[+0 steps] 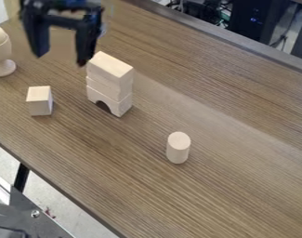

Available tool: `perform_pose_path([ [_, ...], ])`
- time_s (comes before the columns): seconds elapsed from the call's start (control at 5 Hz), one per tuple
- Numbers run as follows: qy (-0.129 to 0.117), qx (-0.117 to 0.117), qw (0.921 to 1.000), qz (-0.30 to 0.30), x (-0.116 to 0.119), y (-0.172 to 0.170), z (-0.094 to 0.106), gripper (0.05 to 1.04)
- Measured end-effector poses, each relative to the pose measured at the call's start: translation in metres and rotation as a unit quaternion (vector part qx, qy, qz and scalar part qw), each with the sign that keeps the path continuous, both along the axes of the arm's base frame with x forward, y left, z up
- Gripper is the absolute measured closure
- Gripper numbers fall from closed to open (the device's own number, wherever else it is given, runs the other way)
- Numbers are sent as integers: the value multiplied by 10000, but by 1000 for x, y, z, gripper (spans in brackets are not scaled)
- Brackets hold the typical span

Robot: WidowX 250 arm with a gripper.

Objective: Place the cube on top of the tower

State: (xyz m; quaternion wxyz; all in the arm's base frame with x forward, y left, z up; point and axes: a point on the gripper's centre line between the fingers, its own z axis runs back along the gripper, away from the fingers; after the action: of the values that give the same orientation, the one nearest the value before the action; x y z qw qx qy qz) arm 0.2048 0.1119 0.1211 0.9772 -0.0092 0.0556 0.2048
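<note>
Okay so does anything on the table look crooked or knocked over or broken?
No, nothing stands out. The tower stands upright on its arch block, and the cube and cylinder stand on the table with no visible damage.

Wood-grain table bearing 1 pale cube, 1 block tower, 1 upright cylinder and 1 round-topped, footed piece.

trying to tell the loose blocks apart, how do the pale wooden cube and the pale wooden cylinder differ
The pale wooden cube has flat faces and square corners, while the pale wooden cylinder has a curved side and round top. The cube looks squat; the cylinder looks about as wide as it is tall. Both stand upright on the brown tabletop.
</note>
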Motion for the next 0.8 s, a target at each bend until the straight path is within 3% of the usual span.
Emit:
perform_pose_path([
  [0.4, 46, 161, 9986, 505, -25, 13, -13, 85],
  [0.6, -117, 211, 9964, 813, -23, 27, -21, 85],
  [0.8, -55, 272, 9959, 855, -13, 39, -30, 85],
])
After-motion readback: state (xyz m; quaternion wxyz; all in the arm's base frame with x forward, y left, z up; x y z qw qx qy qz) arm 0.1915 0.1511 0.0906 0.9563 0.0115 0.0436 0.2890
